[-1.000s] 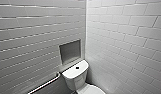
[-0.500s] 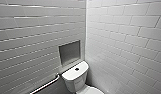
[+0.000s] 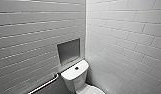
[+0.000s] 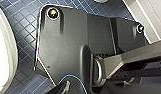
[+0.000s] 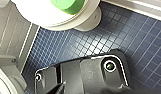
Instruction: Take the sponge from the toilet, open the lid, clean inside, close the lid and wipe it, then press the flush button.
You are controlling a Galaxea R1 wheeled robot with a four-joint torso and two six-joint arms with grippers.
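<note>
Down at the bottom of the head view, the toilet (image 3: 74, 83) sits tucked into the corner of a white-tiled room, and we're looking onto its rounded tank (image 3: 71, 73) from above. Dead centre on the tank top is the flush button (image 3: 76, 67), small, round and dark. Behind the tank a square recess (image 3: 68, 51) is set into the tiled wall (image 3: 33, 37), and a grab bar (image 3: 44, 85) runs low along that wall, just beside the tank. At the very bottom edge a sliver of the lid (image 3: 92, 90) peeks in.

Over to the right wrist view, and there's the sponge (image 5: 67, 5), bright green, resting on top of the closed white lid and cut off by the picture's edge. Below the bowl, the pedestal (image 5: 89, 21) meets a floor (image 5: 108, 40) of small dark-blue tiles. The robot's base stands on that floor, well apart from the sponge.

On the left wrist view, the dark base is on the same blue tiles, with a white curved edge (image 4: 3, 57) alongside. It may be the bowl, but I can't be sure.

Open or closed, for the left gripper or the right gripper? I cannot tell from these angles.
</note>
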